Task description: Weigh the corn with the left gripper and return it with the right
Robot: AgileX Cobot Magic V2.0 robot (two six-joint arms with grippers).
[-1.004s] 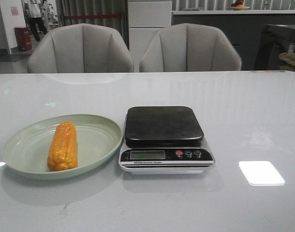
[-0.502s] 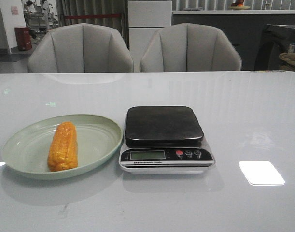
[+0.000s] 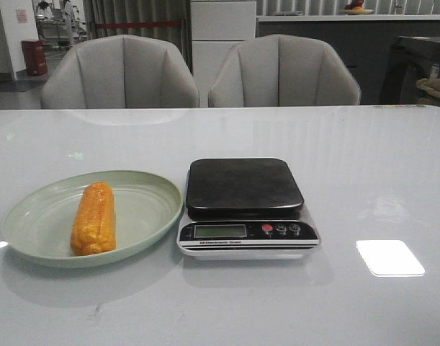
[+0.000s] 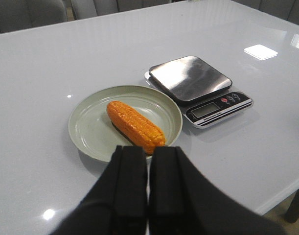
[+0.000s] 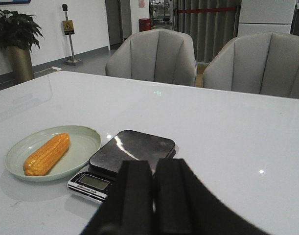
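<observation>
An orange-yellow corn cob (image 3: 94, 218) lies in a pale green plate (image 3: 144, 187) on the left of the white table. It also shows in the left wrist view (image 4: 135, 125) and the right wrist view (image 5: 47, 153). A digital scale (image 3: 245, 186) with a bare dark platform stands just right of the plate. My left gripper (image 4: 149, 152) is shut and empty, above the table short of the plate's near rim. My right gripper (image 5: 154, 166) is shut and empty, held back from the scale (image 5: 133, 151). Neither gripper shows in the front view.
Two grey chairs (image 3: 122, 72) stand behind the table's far edge. A bright light patch (image 3: 389, 257) reflects on the table to the right of the scale. The table's near corner drops off beside the scale in the left wrist view (image 4: 291, 188).
Nothing on the table has moved. A person in the far left background has walked out of sight.
</observation>
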